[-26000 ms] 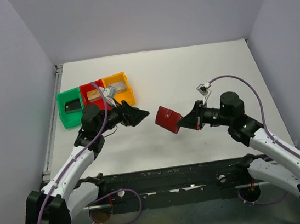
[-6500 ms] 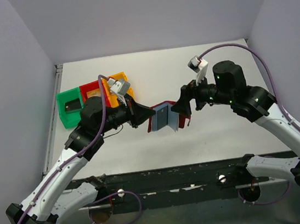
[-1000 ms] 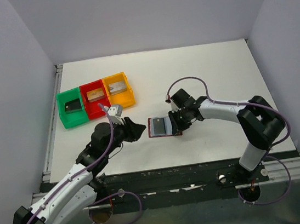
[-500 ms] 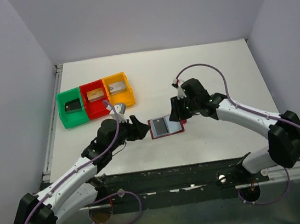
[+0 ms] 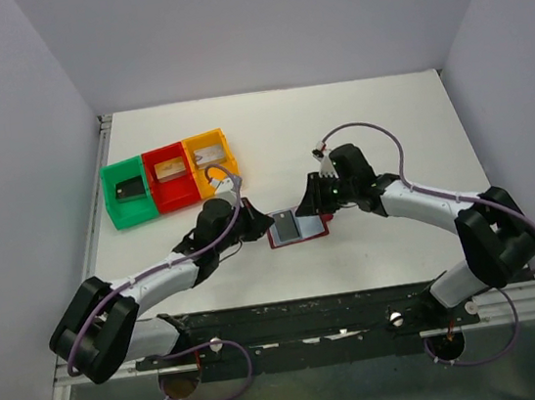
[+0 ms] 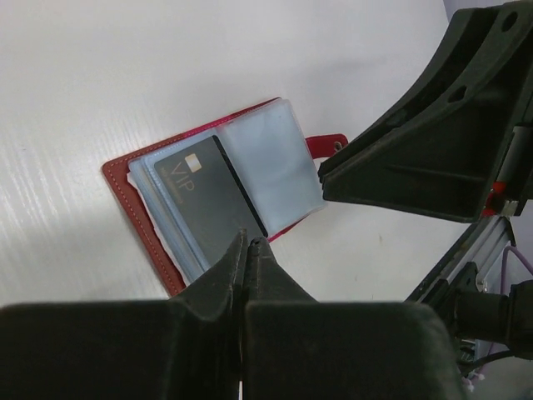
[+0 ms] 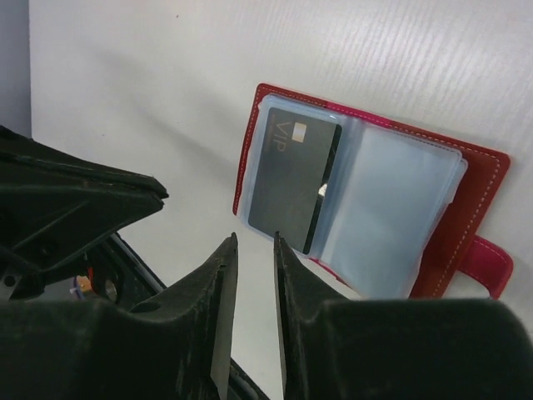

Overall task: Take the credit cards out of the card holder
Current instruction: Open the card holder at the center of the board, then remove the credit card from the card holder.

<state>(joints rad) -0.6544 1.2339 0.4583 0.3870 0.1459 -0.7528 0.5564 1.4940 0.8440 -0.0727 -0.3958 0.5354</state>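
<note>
Left pincer (image 6: pixel 247 243) sat clenched beside the black card (image 6: pixel 202 193) — the right pincer (image 7: pixel 254 243), parted and empty, needed to pin the card holder (image 6: pixel 127 193) down first.

Open card holder mid-table, a gripper on either side, trays to the far left.

The card holder (image 5: pixel 301 231) lies open on the table (image 5: pixel 367 128); a credit card (image 5: pixel 284 225) sits in its left pocket; the left gripper (image 5: pixel 259 223) is just left of it, tips at the card's edge; the right gripper (image 5: pixel 311 204) is by its far right corner; far left, the left tray (image 5: pixel 113 203), middle tray (image 5: pixel 155 203) and right tray (image 5: pixel 235 170) stand in a row, a loose card (image 5: pixel 130 188) in each.
</note>
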